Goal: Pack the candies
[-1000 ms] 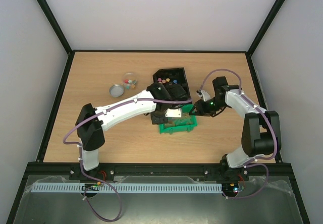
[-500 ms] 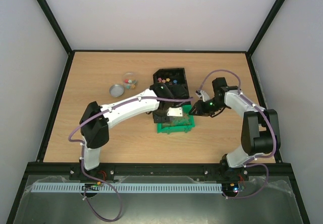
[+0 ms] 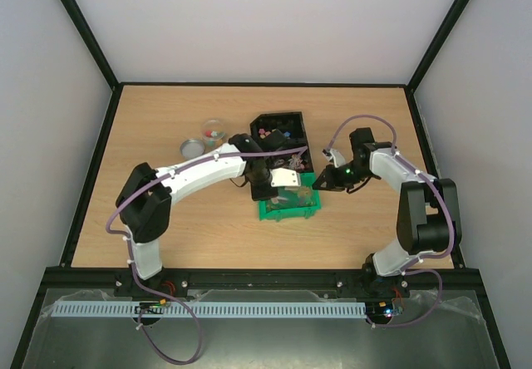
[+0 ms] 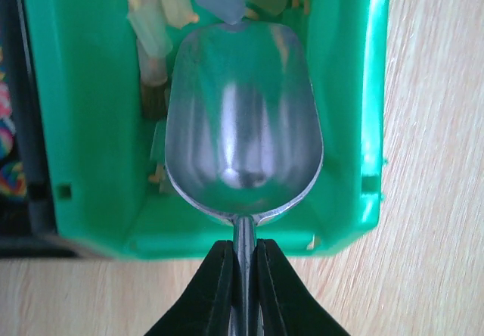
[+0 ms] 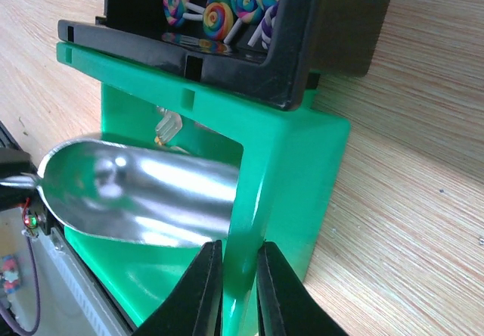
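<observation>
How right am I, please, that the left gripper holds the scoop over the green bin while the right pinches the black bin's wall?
Almost: the left gripper holds the scoop over the green bin while the right gripper pinches that bin's wall, not the black bin's; see the right wrist view.

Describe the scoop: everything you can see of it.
The scoop is shiny bare metal: a deep rounded bowl on a thin stem. The left fingers clamp the stem. The bowl faces up, empty, inside the green bin, its tip at the pale pieces. Whether it touches the bin's floor is unclear.
</observation>
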